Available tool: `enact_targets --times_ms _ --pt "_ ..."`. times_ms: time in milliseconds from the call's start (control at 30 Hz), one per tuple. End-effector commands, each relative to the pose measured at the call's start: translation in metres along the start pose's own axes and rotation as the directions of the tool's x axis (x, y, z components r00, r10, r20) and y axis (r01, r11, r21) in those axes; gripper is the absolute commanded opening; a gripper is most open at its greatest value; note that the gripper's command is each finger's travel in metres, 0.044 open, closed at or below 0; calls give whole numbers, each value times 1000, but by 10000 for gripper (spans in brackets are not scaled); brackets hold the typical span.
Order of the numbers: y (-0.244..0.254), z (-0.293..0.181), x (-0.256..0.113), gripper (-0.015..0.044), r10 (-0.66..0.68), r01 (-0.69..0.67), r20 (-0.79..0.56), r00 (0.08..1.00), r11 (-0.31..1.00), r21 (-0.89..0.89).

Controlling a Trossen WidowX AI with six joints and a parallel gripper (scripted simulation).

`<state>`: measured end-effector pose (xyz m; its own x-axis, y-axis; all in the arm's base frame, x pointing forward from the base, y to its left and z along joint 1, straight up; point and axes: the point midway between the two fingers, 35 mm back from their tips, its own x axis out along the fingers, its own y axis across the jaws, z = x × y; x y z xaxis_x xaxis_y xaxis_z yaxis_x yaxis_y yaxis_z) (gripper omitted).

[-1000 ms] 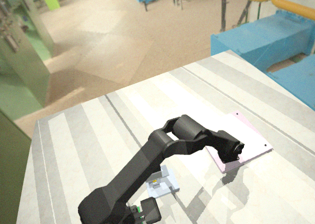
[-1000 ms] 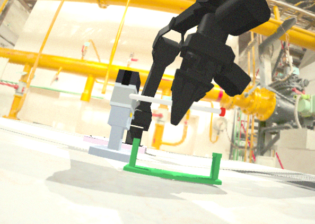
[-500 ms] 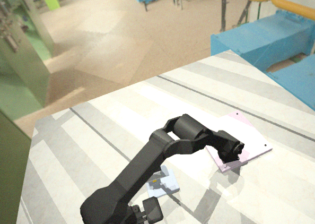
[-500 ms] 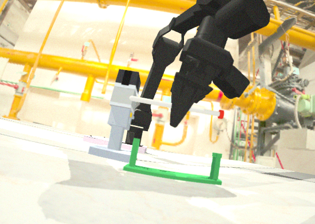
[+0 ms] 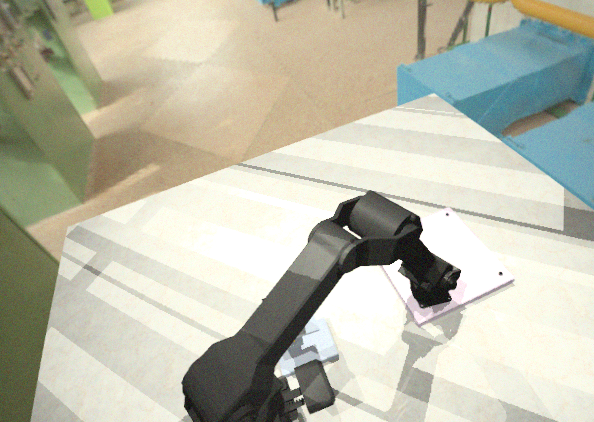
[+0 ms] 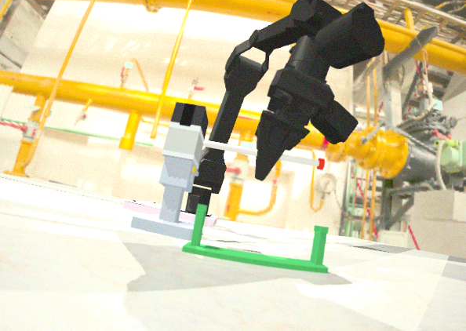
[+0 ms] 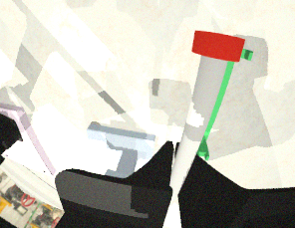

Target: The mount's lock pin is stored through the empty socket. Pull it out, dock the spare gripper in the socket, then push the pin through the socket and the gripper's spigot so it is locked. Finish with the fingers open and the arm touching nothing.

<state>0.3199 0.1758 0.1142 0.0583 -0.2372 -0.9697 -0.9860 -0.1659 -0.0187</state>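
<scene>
My gripper (image 6: 268, 165) (image 7: 172, 146) is shut on the white lock pin (image 6: 298, 159) (image 7: 206, 91), holding it roughly level in the air. The red head (image 6: 322, 164) (image 7: 218, 46) is at the pin's free end. The pin's other end shows beside the upper part of the blue-grey mount (image 6: 172, 205) (image 5: 325, 341) (image 7: 122, 135) in the exterior view; whether it touches is unclear. The spare gripper, a pale grey body (image 6: 182, 142) with a dark top, sits upright on the mount. The fingers are not visible in the top view.
A green rack (image 6: 251, 259) (image 7: 219, 103) with two uprights stands below the pin, with nothing across it. A pink plate (image 5: 470, 251) (image 6: 145, 206) (image 7: 37, 145) lies under the arm's base. The forearm (image 5: 295, 291) reaches over the table toward the mount.
</scene>
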Motion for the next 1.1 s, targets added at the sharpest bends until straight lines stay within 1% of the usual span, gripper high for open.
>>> enact_targets --times_ms 0,433,567,967,1067 --pt "12 0 -5 0 -5 5 7 1000 1000 8" --pt "50 -2 -9 0 7 -7 12 1000 1000 9" --pt "52 -1 -7 0 8 -8 12 1000 1000 9" --pt "52 10 34 0 14 -14 13 1000 1000 8" --pt "53 11 40 0 13 -13 13 1000 1000 9"
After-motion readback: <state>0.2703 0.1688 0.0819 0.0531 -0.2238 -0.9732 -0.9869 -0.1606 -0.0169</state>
